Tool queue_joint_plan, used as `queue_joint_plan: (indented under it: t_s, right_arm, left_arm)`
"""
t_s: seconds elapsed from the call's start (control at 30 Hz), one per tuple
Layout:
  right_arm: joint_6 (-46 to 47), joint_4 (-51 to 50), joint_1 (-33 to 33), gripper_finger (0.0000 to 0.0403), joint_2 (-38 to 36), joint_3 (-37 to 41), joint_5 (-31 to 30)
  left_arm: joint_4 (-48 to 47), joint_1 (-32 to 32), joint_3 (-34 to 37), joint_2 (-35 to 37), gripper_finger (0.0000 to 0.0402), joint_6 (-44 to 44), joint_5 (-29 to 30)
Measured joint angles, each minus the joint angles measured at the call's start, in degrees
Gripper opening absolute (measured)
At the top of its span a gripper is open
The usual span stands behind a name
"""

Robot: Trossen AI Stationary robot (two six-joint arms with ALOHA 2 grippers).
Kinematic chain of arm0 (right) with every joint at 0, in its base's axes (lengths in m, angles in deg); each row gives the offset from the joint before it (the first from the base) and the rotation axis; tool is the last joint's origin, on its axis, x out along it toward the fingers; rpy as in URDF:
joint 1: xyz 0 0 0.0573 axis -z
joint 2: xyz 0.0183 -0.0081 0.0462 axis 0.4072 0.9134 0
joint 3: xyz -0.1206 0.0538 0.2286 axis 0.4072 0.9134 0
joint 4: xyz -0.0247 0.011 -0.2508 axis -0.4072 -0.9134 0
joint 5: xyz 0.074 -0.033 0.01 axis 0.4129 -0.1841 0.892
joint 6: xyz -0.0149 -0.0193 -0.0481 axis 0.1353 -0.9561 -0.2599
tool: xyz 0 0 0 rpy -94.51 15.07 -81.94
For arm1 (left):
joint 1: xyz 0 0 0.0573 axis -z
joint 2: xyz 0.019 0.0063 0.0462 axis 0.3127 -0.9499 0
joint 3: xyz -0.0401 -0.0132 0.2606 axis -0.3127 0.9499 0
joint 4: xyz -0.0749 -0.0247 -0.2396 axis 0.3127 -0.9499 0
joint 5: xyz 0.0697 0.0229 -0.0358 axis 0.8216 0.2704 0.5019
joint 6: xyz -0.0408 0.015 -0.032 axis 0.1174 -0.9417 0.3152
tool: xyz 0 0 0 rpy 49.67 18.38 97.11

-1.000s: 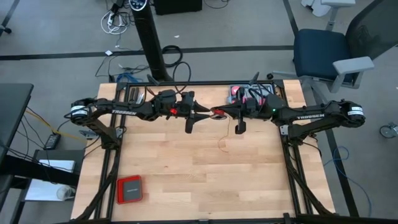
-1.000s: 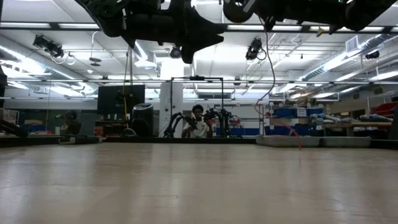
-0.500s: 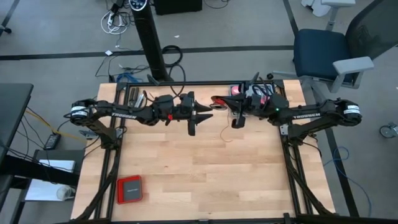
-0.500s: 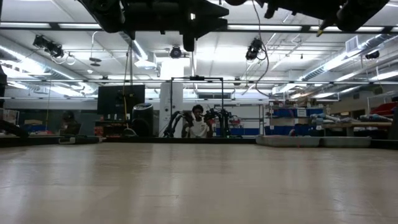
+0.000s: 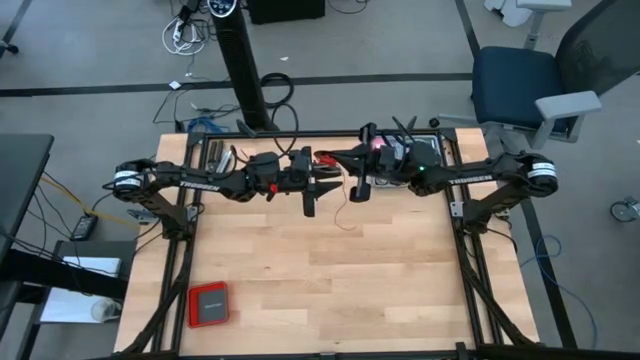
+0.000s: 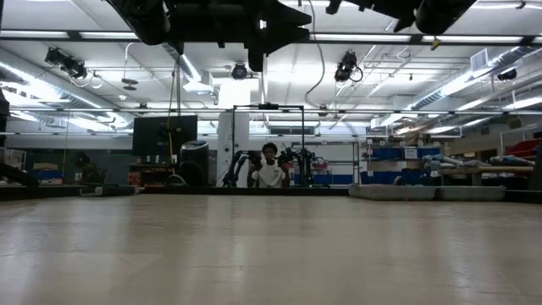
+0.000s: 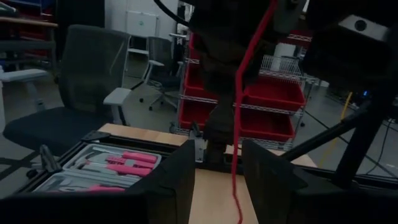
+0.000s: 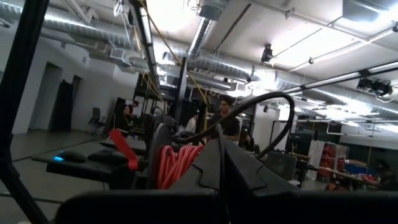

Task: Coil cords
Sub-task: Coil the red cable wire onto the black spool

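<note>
The thin red cord is a small bundle at the tips of my right gripper, high above the far middle of the table. One loose strand hangs down from it. In the right wrist view the red coils sit just beside my shut fingers. My left gripper faces it from the left, level and open. In the left wrist view the hanging strand passes between and beyond its two fingers, and I cannot tell whether it touches them. My right gripper is shut on the red cord at the coiled bundle, coming tipped upward from the table's right. The fingers hide the exact place of contact. The bundle is lifted clear of the table and one strand hangs slack below it.
A grey tool tray with pink-handled tools stands at the table's far right, under the right arm; it also shows in the left wrist view. A flat red box lies at the near left. A person sits in the room beyond the table.
My right gripper has gone toward the table's left and far edge and risen, carrying the red cord. The hanging strand has swung left with it and now hangs clear of the table. My left gripper has levelled out and otherwise stayed in place.
</note>
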Motion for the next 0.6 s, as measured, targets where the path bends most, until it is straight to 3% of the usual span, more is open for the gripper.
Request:
queue_joint_plan:
  t_s: [0.33, 0.4, 0.5, 0.6]
  right_arm:
    - [-1.6, 0.7, 0.1, 0.0004, 3.1, -2.2, 0.2]
    - [-1.5, 0.8, 0.1, 0.0004, 3.1, -2.2, 0.2]
    - [-1.0, 0.8, 0.1, 0.0004, 3.1, -2.2, 0.2]
    - [1.0, 0.8, 0.1, 0.0004, 3.1, -2.2, 1.2]
  left_arm:
    - [-3.5, 0.0, 0.1, 0.0, 0.0130, -0.4, 0.2]
    - [-5.0, 0.1, 0.1, 0.0, 0.0106, -2.1, 1.5]
    - [-6.1, -0.2, 0.1, -0.1, 0.0031, -2.9, 2.0]
    - [-6.2, -0.4, 0.1, -0.1, 0.0007, -2.9, 2.7]
